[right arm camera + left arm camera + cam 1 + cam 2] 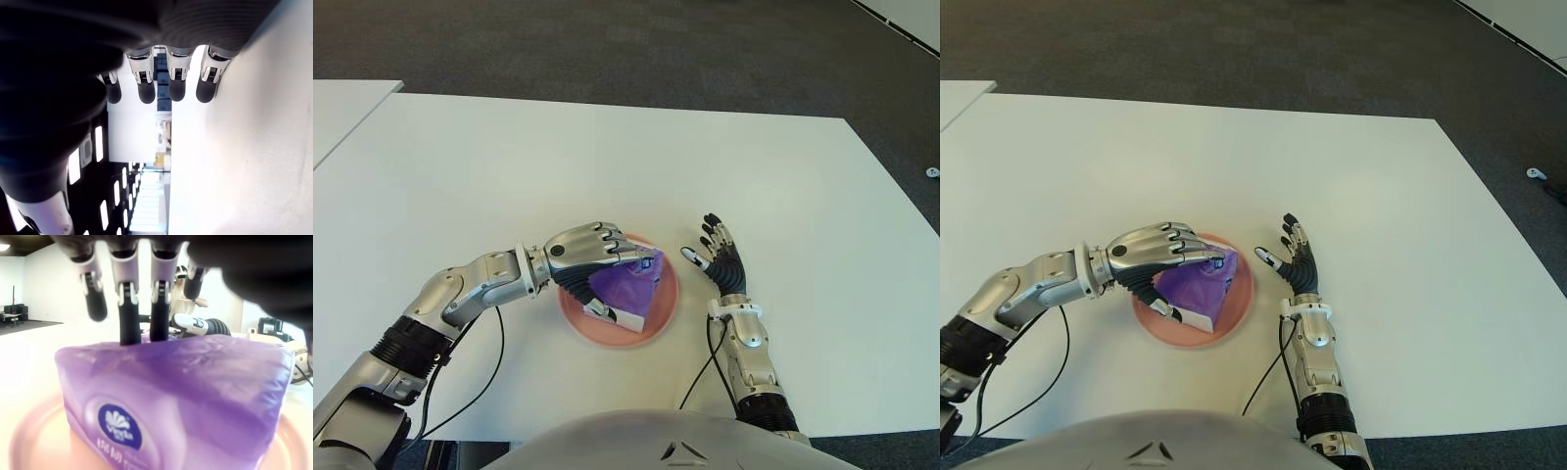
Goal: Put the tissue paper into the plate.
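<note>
A purple tissue paper pack (pixel 628 286) stands tilted inside the pink plate (pixel 669 304) near the table's front edge. My left hand (pixel 612 266) reaches in from the left and covers the pack from above, fingers curled over its far side and thumb low on its near side. In the left wrist view the pack (pixel 171 391) fills the picture, its bottom on the plate (pixel 29 435), with the fingers (pixel 128 298) hooked behind its upper edge. My right hand (pixel 719 258) shows just right of the plate, fingers spread and holding nothing.
The white table (pixel 607 166) stretches far behind and to both sides of the plate. A black cable (pixel 494 362) hangs below my left forearm at the front edge. Dark carpet (pixel 607 39) lies beyond the table.
</note>
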Available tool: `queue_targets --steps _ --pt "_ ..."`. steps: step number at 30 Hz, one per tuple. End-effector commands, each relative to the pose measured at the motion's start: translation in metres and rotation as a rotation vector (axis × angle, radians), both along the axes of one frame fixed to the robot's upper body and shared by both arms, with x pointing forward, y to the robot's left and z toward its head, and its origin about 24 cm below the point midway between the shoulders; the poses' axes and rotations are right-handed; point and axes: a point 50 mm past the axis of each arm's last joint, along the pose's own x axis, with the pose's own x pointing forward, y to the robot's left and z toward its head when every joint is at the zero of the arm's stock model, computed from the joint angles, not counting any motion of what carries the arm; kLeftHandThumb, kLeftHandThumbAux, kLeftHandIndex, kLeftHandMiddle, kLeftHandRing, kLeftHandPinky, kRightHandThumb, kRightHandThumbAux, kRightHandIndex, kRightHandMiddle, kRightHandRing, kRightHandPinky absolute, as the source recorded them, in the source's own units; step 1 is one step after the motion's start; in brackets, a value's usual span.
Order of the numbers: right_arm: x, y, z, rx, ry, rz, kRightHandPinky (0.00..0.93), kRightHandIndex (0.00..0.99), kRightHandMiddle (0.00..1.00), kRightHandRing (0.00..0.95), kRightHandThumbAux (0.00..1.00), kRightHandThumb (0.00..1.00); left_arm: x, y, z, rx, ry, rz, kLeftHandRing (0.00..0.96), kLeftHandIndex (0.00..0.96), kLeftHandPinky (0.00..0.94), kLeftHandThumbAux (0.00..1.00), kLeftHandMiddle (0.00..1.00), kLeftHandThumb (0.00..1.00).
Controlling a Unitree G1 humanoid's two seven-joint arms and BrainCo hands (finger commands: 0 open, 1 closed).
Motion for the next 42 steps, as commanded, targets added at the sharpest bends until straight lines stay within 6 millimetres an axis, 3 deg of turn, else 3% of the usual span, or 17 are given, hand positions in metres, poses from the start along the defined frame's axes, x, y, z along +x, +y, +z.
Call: queue_targets --steps 1,29,35,42 --pt "-0.041 -0.004 -0.055 0.013 0.300 -0.026 0.000 0.000 0.000 0.000 0.764 0.010 -0.003 0.004 -0.004 0.043 0.041 0.015 0.000 0.000 0.000 0.306 0.000 0.044" --pt "-0.042 -0.006 -0.059 -0.004 0.316 -0.016 0.000 0.000 0.000 0.000 0.750 0.000 -0.004 0.009 0.008 0.049 0.105 0.076 0.000 0.000 0.000 0.307 0.000 0.023" --pt "-0.042 -0.005 -0.059 -0.009 0.312 -0.007 0.000 0.000 0.000 0.000 0.744 0.002 0.001 0.017 0.022 -0.078 0.111 0.136 0.000 0.000 0.000 0.329 0.000 0.031" --pt "-0.043 -0.004 -0.058 -0.013 0.299 0.011 0.000 0.000 0.000 0.000 0.715 0.006 0.002 0.040 0.039 -0.312 0.195 0.218 0.000 0.000 0.000 0.337 0.000 0.057"
